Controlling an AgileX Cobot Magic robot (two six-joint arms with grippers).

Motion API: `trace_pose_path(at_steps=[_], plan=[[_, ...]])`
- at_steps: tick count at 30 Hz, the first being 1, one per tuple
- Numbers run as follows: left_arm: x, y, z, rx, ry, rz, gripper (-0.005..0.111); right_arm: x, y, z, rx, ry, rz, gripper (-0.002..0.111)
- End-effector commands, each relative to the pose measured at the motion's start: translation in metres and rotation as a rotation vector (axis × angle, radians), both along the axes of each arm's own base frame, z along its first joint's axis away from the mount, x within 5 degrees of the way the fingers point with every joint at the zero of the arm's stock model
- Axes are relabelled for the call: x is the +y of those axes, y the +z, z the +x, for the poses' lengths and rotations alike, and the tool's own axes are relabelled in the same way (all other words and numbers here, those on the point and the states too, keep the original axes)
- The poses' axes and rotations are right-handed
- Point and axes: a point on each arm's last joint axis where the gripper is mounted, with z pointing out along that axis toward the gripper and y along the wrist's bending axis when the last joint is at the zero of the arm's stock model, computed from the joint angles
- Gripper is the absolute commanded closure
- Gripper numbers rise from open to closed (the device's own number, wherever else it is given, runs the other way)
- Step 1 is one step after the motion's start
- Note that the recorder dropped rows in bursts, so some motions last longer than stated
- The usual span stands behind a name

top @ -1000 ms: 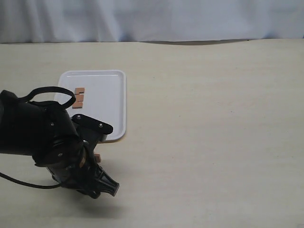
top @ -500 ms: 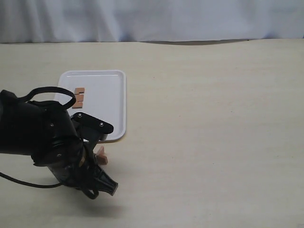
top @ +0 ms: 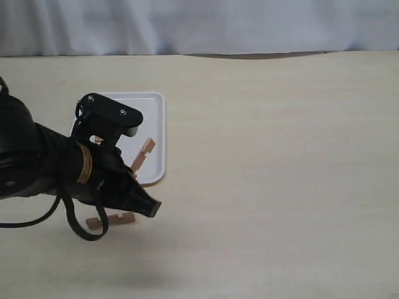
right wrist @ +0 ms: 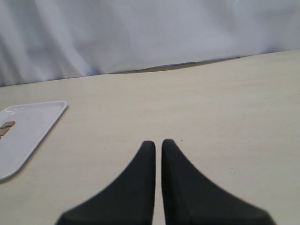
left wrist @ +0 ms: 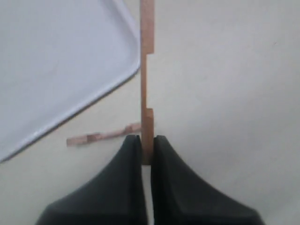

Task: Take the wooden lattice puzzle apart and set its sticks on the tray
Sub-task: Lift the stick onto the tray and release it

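My left gripper (left wrist: 147, 140) is shut on one end of a notched reddish-brown stick (left wrist: 146, 70). In the exterior view this stick (top: 143, 156) slants up over the near right corner of the white tray (top: 153, 106), held by the left gripper (top: 133, 172). What remains of the lattice puzzle (top: 112, 220) lies flat on the table just in front of the tray, seen as a thin strip of sticks (left wrist: 104, 136) in the left wrist view. Another stick (right wrist: 5, 127) lies on the tray (right wrist: 42, 119). My right gripper (right wrist: 158, 143) is shut on nothing, high over bare table.
The bulky black left arm (top: 43, 165) covers the tray's near left part. A white cloth backdrop (top: 199, 25) runs along the table's far edge. The right arm does not show in the exterior view.
The left arm has lifted up and back toward the tray, carrying one stick. The remaining sticks, hidden under the arm before, now show on the table.
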Motion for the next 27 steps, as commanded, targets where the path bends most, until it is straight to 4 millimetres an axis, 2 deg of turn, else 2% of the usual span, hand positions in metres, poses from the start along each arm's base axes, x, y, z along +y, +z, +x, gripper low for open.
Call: trace_pose_path(at_steps=[1, 4, 9, 14, 21, 27], plan=[[0.002, 0.005, 0.03, -0.126, 0.049, -0.203, 0.107, 0.0, -0.001, 0.0, 0.002, 0.002, -0.002, 0.104], [0.011, -0.007, 0.052, -0.135, 0.138, -0.274, 0.107, 0.0, -0.001, 0.0, 0.002, 0.002, -0.002, 0.104], [0.032, -0.04, 0.093, -0.038, 0.3, -0.179, 0.107, 0.0, -0.001, 0.0, 0.002, 0.002, -0.002, 0.104], [0.024, -0.062, 0.121, 0.052, 0.302, -0.076, 0.107, 0.0, -0.001, 0.0, 0.002, 0.002, -0.002, 0.104], [0.001, -0.055, 0.147, 0.194, 0.15, -0.14, 0.107, 0.0, -0.001, 0.0, 0.002, 0.002, -0.002, 0.104], [0.022, -0.05, 0.168, 0.201, 0.238, -0.242, 0.107, 0.0, -0.001, 0.0, 0.002, 0.002, -0.002, 0.104]])
